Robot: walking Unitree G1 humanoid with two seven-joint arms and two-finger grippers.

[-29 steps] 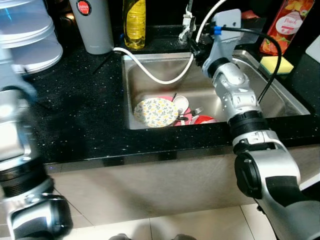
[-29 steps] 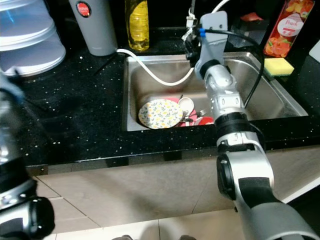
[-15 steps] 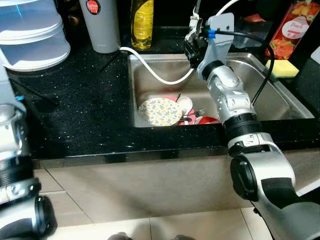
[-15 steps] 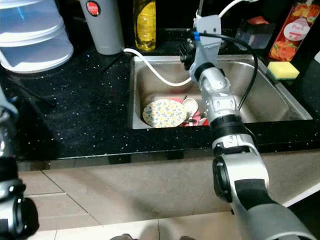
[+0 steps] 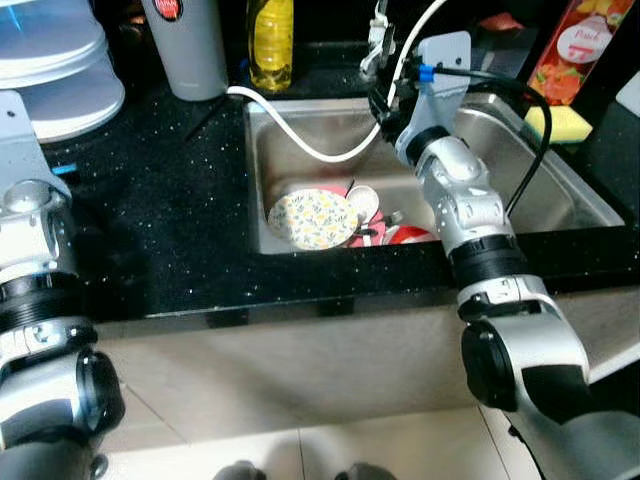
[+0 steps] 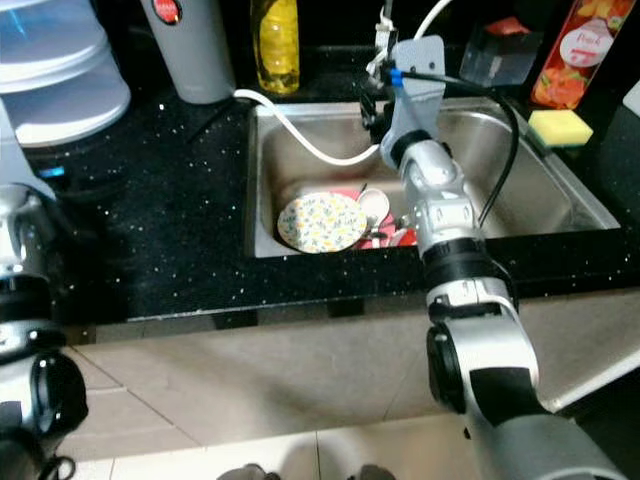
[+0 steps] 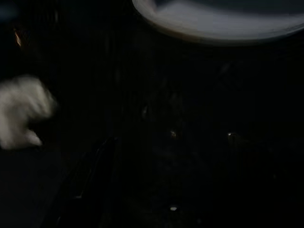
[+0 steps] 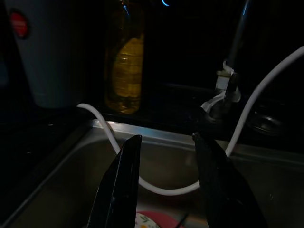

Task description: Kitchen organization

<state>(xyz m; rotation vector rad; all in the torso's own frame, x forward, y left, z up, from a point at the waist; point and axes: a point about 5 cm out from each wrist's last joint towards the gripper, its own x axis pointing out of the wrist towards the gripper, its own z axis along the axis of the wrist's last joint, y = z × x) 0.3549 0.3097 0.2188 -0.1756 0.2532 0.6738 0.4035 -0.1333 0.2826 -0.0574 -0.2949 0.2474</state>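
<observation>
A floral plate [image 5: 313,218] leans in the steel sink [image 5: 560,200] with a small white bowl [image 5: 362,203], a red plate [image 5: 405,236] and cutlery beside it. My right gripper [image 5: 384,102] hovers over the sink's back edge near the faucet [image 5: 378,40]. In the right wrist view its fingers [image 8: 126,180] stand open with nothing between them, pointing at a white hose [image 8: 114,137] and a yellow bottle [image 8: 124,71]. My left arm [image 5: 30,210] is low over the dark counter at the left. The left wrist view is very dark, with speckled counter and a white container rim [image 7: 218,23].
On the counter's back stand a grey flask [image 5: 197,50], the yellow bottle [image 5: 270,45] and a stacked white container [image 5: 55,70]. A yellow sponge [image 5: 558,123] and a red peach carton [image 5: 575,50] sit right of the sink. The hose [image 5: 300,145] loops across the basin.
The head view has swayed sideways and back. My left arm has come down lower at the left edge. The right gripper stays open by the faucet; the dishes have not moved.
</observation>
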